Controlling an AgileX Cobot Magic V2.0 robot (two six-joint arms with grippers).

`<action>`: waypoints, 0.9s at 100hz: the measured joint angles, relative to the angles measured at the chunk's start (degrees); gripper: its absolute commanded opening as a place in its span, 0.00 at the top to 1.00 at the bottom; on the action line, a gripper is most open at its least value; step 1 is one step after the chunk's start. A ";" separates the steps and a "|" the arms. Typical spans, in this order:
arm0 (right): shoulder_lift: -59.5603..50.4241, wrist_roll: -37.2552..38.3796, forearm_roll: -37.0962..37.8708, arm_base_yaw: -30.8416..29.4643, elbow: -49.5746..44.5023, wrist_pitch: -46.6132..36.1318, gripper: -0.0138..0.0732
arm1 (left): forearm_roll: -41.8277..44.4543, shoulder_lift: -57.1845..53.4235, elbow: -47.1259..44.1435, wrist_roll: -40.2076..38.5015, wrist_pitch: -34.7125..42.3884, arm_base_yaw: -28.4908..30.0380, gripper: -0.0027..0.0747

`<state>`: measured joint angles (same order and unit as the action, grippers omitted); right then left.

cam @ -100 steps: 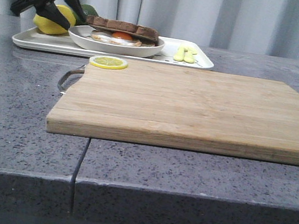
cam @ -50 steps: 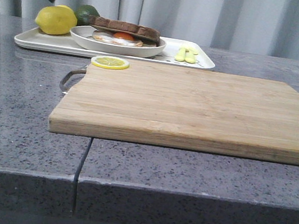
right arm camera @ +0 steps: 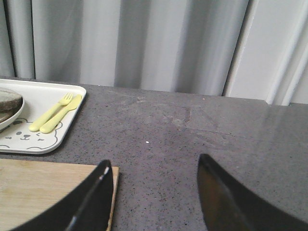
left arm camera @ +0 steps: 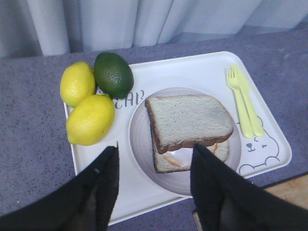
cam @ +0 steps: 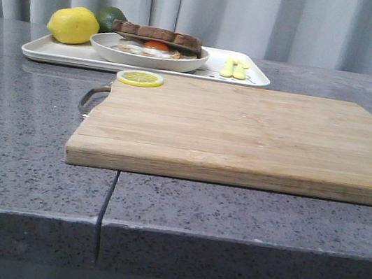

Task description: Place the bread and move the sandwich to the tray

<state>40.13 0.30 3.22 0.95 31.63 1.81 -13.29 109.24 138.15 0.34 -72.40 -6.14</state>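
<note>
Sitting finished on the plate (left arm camera: 144,159) in the middle of the tray (left arm camera: 192,72) at the desk's far left corner: sandwich (left arm camera: 187,127), bread on top. Hovering above, left fingers (left arm camera: 153,192) gaping, empty (job apparently done). Right fingers (right arm camera: 154,202) likewise spread, holding nothing, over the desk (right arm camera: 192,144).

Brown-crusted bread (left arm camera: 188,119) atop egg sandwich (cam: 156,40) on round plate, inside white bear-printed tray (left arm camera: 192,72).
</note>
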 measured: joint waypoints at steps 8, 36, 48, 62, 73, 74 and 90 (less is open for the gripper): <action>0.00 0.00 0.00 0.00 0.00 0.00 0.38 | 1.50 -2.54 -1.12 0.39 -0.13 -1.68 0.55; 0.00 0.00 0.00 0.00 0.00 0.00 0.38 | 5.84 -11.52 -12.40 0.45 2.06 -6.11 0.56; 0.00 0.00 0.00 0.00 0.00 0.00 0.38 | 6.07 -18.07 -21.93 0.45 7.37 -7.31 0.56; 0.00 0.00 0.00 0.00 0.00 0.00 0.38 | 6.20 -28.14 -37.16 0.45 16.33 -8.16 0.56; 0.00 0.00 0.00 0.00 0.00 0.00 0.38 | 6.20 -37.23 -51.31 0.45 25.26 -8.37 0.56; 0.00 0.00 0.00 0.00 0.00 0.00 0.38 | 6.20 -37.81 -52.22 0.45 25.87 -8.37 0.56; 0.00 0.00 0.00 0.00 0.00 0.00 0.38 | 6.20 -51.53 -72.52 0.45 39.83 -8.37 0.56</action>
<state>40.13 0.30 3.22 0.95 31.63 1.81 -7.09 57.71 65.62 0.78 -32.56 -14.51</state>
